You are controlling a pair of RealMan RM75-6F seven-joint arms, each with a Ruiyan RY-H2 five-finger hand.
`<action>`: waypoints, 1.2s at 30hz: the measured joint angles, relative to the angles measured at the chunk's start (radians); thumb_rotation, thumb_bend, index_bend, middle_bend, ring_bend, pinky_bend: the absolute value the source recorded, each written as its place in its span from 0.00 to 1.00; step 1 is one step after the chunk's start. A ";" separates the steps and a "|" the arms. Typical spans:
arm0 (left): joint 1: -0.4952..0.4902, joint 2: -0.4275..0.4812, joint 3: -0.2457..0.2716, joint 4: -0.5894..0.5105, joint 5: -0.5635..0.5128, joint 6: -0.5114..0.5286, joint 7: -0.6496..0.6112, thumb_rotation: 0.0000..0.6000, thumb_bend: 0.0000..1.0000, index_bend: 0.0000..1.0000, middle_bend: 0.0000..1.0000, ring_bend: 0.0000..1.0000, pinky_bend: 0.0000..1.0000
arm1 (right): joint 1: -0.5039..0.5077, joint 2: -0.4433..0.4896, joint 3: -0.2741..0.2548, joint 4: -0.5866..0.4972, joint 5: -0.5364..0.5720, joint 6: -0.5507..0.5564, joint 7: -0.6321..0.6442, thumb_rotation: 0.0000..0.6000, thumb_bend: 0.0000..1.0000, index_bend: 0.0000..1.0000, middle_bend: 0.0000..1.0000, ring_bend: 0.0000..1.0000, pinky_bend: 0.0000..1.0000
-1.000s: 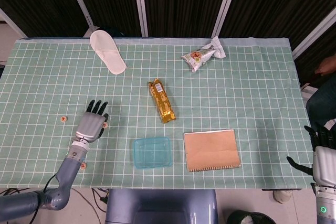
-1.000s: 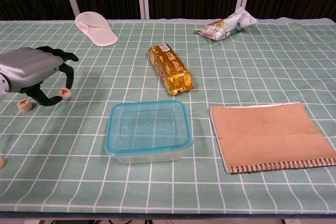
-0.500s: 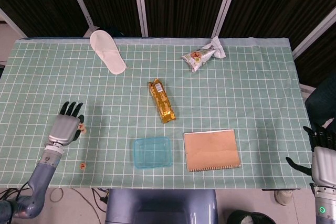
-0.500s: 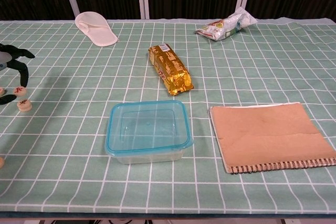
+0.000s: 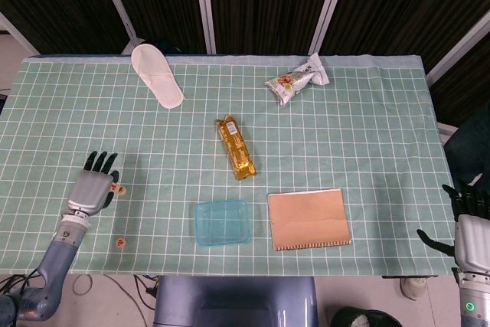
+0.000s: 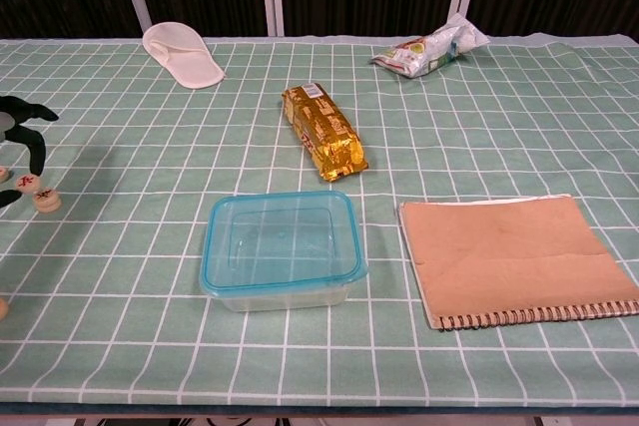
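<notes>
Left hand cut by chest-view edge, right hand half out of frame

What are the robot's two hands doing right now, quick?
Left hand: pinches a small round game piece over the table's left part.
Right hand: off the table's right end, fingers apart, holds nothing.

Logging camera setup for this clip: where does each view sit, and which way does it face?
Head view: high above the near edge, looking steeply down on the whole table; shows left hand and right hand.
Chest view: low at the near edge, facing across; only the left hand's fingers show.
Shared: blue container, gold packet, notebook, slipper.
</notes>
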 measured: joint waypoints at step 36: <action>0.012 -0.035 -0.022 0.020 0.022 -0.017 0.047 1.00 0.35 0.44 0.07 0.00 0.06 | 0.000 -0.001 0.002 0.002 0.003 0.002 -0.004 1.00 0.20 0.15 0.07 0.07 0.00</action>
